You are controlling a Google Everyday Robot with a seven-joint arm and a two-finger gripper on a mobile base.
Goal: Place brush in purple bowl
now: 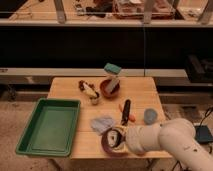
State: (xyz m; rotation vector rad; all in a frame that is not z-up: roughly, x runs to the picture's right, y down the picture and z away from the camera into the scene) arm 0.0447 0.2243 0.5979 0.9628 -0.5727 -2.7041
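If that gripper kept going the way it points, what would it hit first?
Probably the purple bowl: the gripper sits just over it, angled down toward it. Depth is hard to judge.

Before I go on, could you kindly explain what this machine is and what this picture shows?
It is a wheeled robot with one white arm that ends in a two-finger pincer. The single camera looks down on a wooden table; where it is mounted is not known. On the table are a green tray at the left, a reddish bowl at the back, a purple bowl at the near edge, an orange stick, a cup and a pale cloth. The pincer is shut just above the purple bowl and seems to hold the brush.
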